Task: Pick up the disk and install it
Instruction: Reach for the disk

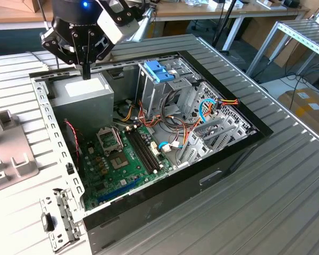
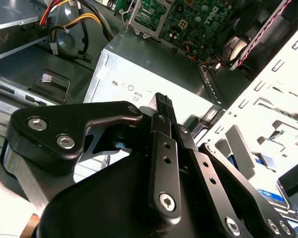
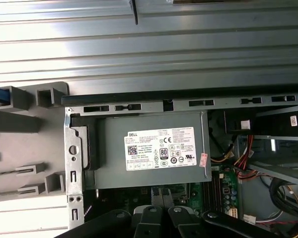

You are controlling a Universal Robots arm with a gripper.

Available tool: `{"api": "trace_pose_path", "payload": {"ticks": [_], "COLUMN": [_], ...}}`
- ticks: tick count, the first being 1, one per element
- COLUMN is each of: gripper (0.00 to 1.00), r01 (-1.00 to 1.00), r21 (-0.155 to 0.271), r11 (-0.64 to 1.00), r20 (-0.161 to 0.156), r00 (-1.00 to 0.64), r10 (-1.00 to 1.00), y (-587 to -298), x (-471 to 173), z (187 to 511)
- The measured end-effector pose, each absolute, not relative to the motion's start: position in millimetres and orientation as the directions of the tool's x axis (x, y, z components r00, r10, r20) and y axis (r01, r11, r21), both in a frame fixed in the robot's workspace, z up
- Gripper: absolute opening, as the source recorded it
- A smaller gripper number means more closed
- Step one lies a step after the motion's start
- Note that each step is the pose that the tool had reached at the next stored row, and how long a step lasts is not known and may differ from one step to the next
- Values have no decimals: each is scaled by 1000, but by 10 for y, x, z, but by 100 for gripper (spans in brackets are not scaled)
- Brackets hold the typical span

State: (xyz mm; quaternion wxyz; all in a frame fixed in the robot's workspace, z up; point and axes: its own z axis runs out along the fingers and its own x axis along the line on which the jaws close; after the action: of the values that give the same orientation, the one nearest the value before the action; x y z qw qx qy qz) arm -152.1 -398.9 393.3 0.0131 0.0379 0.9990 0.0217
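**Open computer case lying on a slatted metal table.** The gripper, its fingers closed together on nothing, hangs just above the power supply. This is in the case's corner toward the exterior view's left, with the case rim close beside and free room above. The disk lies outside the case wall, by the grey fixture. In the second wrist view only its white-and-blue labelled corner shows; the rest is hidden behind the gripper's linkage and cut off.

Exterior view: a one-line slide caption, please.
Black end effector above the grey metal power-supply box in the open computer case.
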Motion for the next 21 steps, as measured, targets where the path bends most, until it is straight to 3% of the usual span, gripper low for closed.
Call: {"api": "trace_pose_path", "payload": {"ticks": [21], "gripper": [11], "r01": [75], "r21": [44], "r11": [996], "r20": [-24], "r00": [-997], "r10": [76], "y": [-3989], "x": [-1646], "z": [3933]}}
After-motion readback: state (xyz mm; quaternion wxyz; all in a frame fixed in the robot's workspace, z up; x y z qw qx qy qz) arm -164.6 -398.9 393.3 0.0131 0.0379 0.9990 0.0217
